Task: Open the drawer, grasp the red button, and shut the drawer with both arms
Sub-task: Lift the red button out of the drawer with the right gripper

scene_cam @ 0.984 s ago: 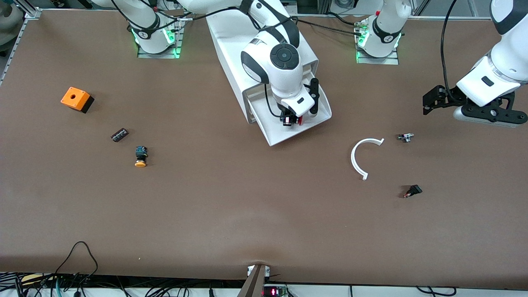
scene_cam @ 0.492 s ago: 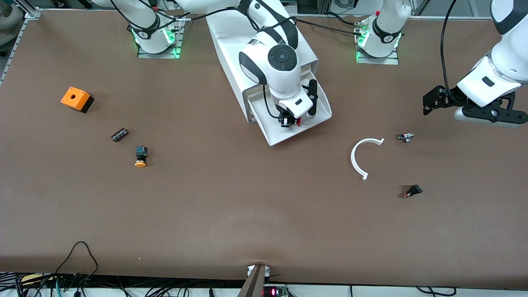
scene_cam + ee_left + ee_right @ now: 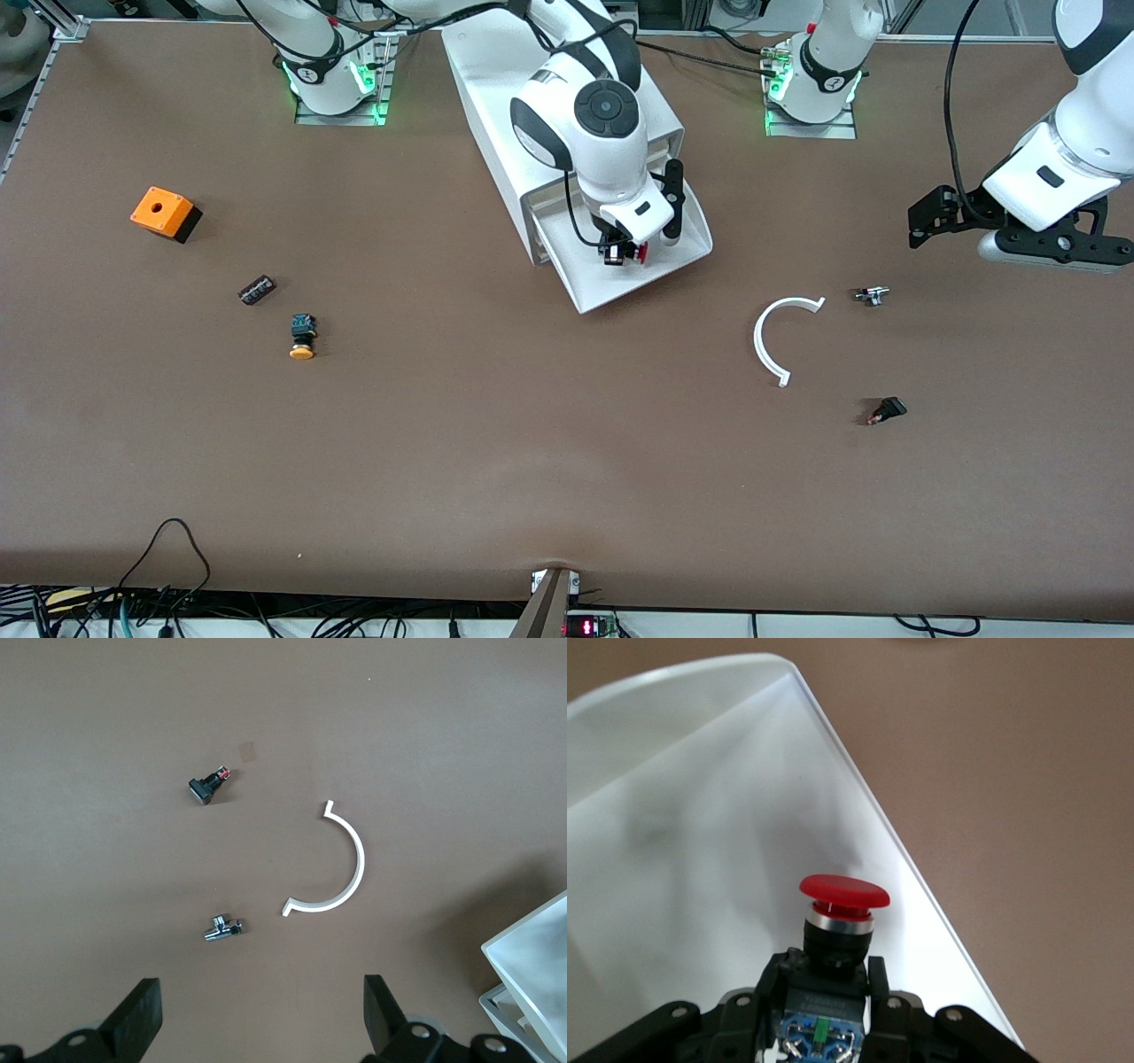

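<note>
- Right gripper, fingers clenched on the red-capped button, holds it over the open drawer, presumably to lift it clear before closing.
- Right arm reaches steeply down over the white cabinet.
- Left gripper, fingers spread and empty, waits above the white curved strip and small metal fitting.

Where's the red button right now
The button is gripped in the right gripper, over the open drawer of the white cabinet in the front view; the orange-capped button lies toward the right arm's end.
</note>
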